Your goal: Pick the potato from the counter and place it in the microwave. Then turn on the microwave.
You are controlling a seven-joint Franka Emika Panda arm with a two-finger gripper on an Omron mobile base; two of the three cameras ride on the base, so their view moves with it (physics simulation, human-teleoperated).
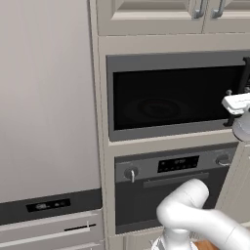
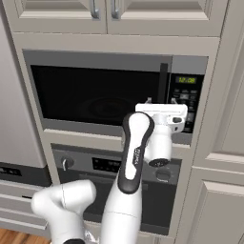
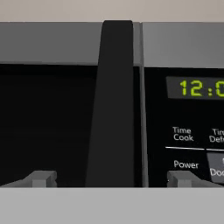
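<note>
- The gripper (image 3: 111, 178) is spread wide, nothing held
- The handle (image 3: 114, 100) is framed between its fingertips (image 3: 42, 178)
- The microwave (image 2: 114, 95) door is shut

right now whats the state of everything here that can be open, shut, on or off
dark grey built-in microwave with black glass door: door shut, clock display lit
vertical black door handle: not gripped, framed by the open fingers
end effector: open, holding nothing
oven with knob and digital display: door shut
cream upper cabinets: shut
</note>
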